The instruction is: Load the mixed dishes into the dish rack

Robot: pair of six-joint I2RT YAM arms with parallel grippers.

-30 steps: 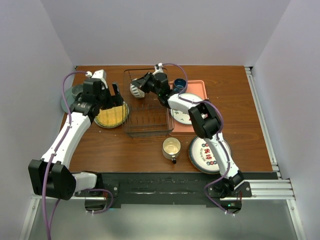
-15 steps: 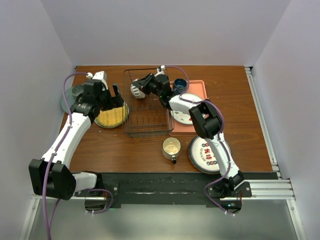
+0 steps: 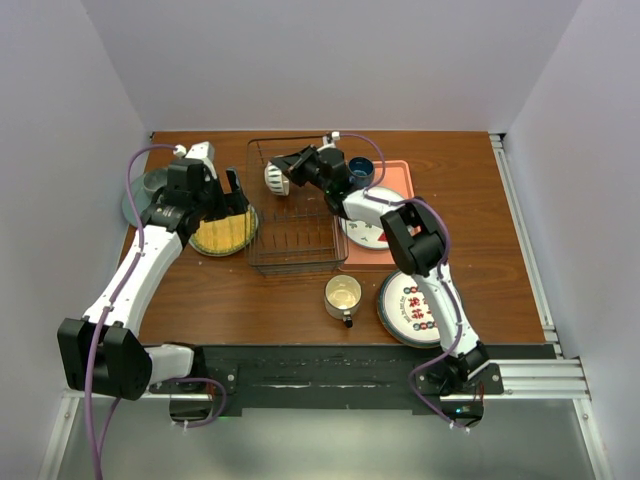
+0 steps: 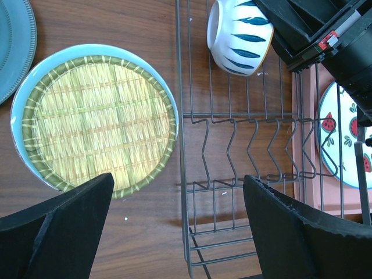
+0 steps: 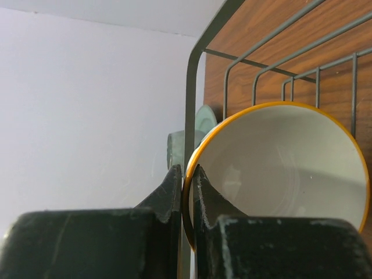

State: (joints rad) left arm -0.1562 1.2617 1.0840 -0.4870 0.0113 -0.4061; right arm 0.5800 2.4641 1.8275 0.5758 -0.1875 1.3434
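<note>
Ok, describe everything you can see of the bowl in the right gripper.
The bowl is cream outside with dark teal brush stripes, plain and glossy inside, with an orange-yellow rim; it looks ceramic and empty. It is tipped on its side, mouth toward the right gripper, which is shut on the rim, one finger inside and one outside. It hangs over the far left corner of the dish rack; whether it touches the wires cannot be told.

Table point(image 3: 480, 220) bears dish rack point(image 3: 295, 248), pink tray point(image 3: 398, 172), mug point(image 3: 342, 295), dark-rimmed plate point(image 3: 405, 305).
</note>
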